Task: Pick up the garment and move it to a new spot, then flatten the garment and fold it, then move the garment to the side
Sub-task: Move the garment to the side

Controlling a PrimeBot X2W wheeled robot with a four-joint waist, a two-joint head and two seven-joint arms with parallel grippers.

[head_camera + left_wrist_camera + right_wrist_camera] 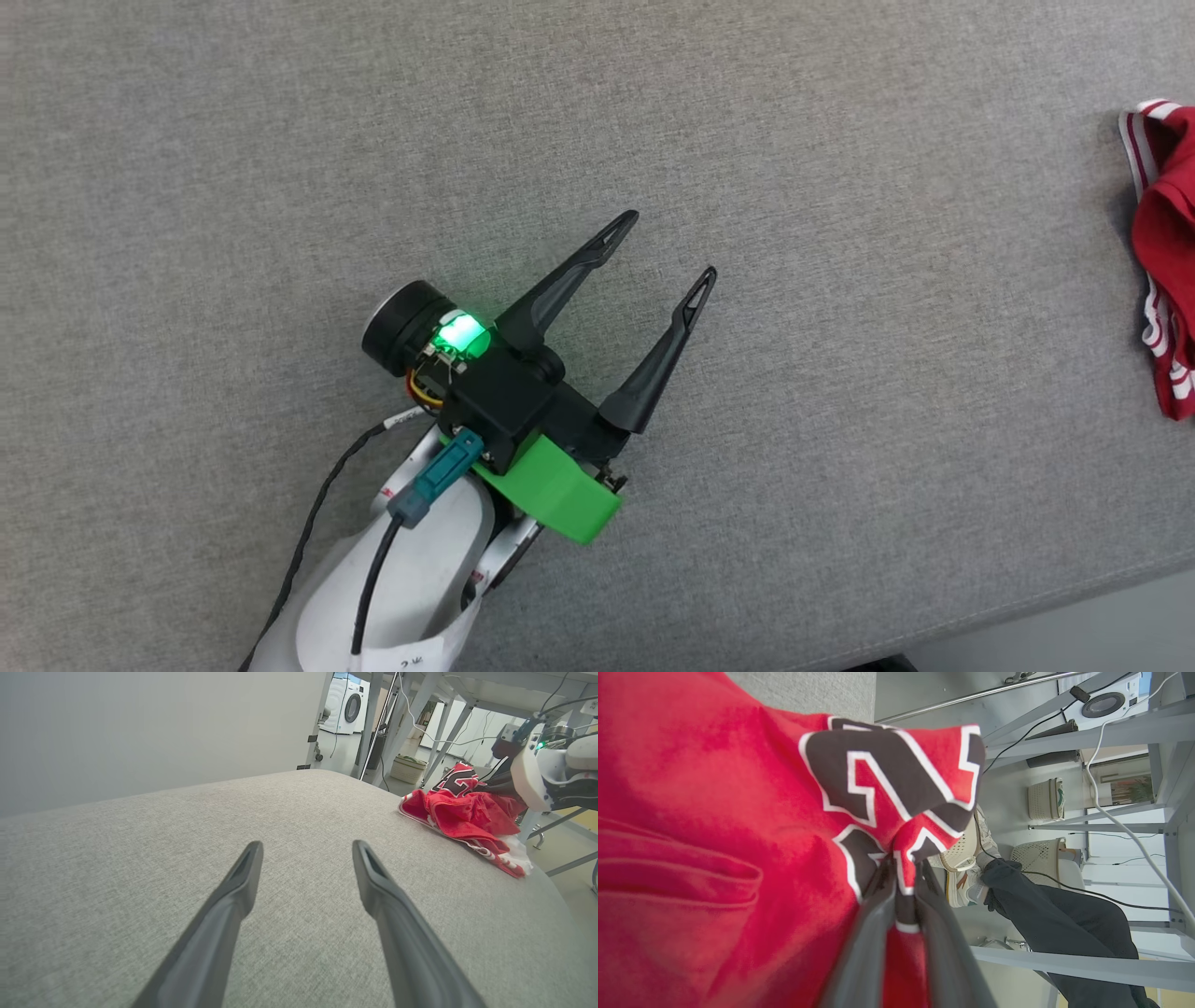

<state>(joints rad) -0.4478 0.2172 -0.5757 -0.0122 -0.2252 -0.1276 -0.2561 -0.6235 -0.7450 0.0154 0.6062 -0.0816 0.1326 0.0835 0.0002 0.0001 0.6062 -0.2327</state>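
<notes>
The left gripper (pixel 666 247) spreads wide and empty over the grey cushion (pixel 280 140), while the right gripper (pixel 906 875), nearly closed, pinches a fold of the shirt (pixel 714 812).

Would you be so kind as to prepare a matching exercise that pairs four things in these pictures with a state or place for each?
Column A
1. left gripper
2. right gripper
3. garment
4. washing machine

Column B
a. white, far off in the background
b. bunched up at one end of the grey surface
c. open, holding nothing
d. shut on a fold of red cloth

Pairs: 1-c, 2-d, 3-b, 4-a
</notes>
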